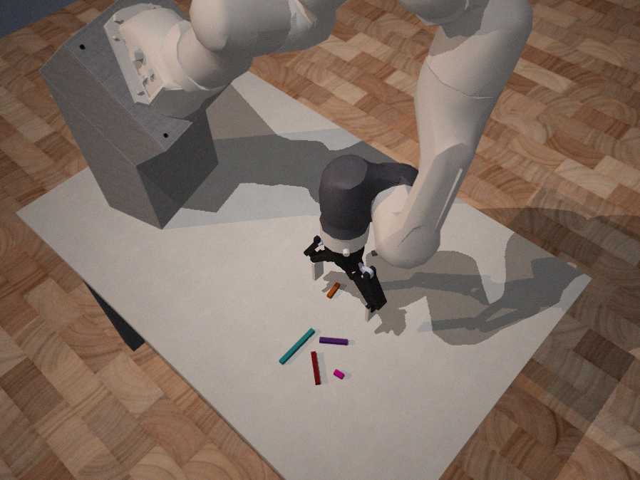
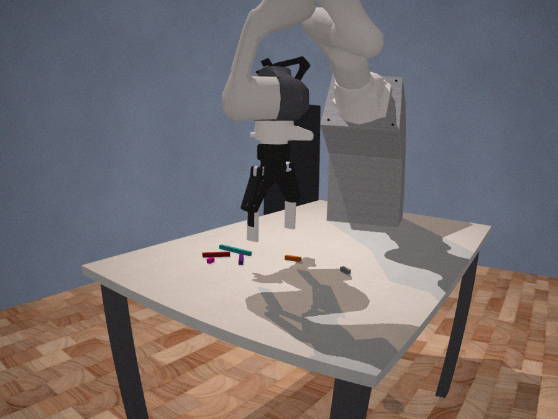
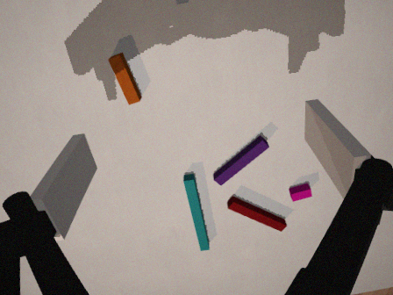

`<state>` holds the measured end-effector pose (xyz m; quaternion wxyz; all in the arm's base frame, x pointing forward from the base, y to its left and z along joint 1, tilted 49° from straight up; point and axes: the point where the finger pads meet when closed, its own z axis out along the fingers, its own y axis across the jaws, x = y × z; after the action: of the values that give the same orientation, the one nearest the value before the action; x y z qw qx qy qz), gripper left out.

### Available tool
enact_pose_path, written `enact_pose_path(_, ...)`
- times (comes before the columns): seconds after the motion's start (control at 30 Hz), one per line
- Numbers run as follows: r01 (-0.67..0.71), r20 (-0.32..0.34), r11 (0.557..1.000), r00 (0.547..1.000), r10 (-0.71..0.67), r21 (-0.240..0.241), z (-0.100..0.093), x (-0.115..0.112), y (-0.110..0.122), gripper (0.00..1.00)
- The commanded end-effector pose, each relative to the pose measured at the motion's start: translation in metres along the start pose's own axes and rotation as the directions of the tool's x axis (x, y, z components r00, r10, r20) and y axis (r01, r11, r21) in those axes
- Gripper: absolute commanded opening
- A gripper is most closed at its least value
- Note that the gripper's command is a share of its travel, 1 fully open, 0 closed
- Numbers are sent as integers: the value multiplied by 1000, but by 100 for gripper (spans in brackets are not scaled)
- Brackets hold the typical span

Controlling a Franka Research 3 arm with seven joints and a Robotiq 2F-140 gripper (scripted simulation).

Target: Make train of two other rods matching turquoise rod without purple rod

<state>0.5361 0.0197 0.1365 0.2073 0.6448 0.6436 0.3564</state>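
Observation:
The turquoise rod (image 1: 297, 346) (image 2: 235, 249) (image 3: 196, 211) lies flat on the white table (image 1: 155, 268) (image 2: 180, 288). Close by it lie the red rod (image 1: 316, 367) (image 2: 215, 254) (image 3: 256, 213), the purple rod (image 1: 333, 340) (image 2: 241, 258) (image 3: 241, 161) and the short magenta rod (image 1: 338, 374) (image 2: 210, 260) (image 3: 301, 191). The orange rod (image 1: 333, 290) (image 2: 292, 257) (image 3: 125, 79) lies apart from them. The small grey rod (image 2: 345, 269) lies farther off, in the arm's shadow. My gripper (image 1: 342, 292) (image 2: 271, 227) (image 3: 196, 135) is open and empty. It hangs above the table between the orange rod and the cluster.
The robot's grey pedestal block (image 1: 129, 154) (image 2: 365, 180) stands on the table's far part. The table's front edge runs not far beyond the magenta and red rods.

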Motion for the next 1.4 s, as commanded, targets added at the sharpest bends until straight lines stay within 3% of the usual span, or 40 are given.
enact_pose_path(0.0, 5, -1, 1000, 1000, -5, -2, 0, 1, 0, 100)
enact_pose_path(0.9, 16, -1, 1000, 1000, -16, 2, 0, 0, -1, 100)
enact_pose_path(1.03, 195, -3, 978, 981, -196, 70, -3, -6, -23, 100)
enact_pose_path(1.1, 195, -3, 978, 981, -196, 70, -3, -6, -23, 100)
enact_pose_path(1.37, 418, -30, 896, 908, -418, 149, -8, -16, -48, 100)
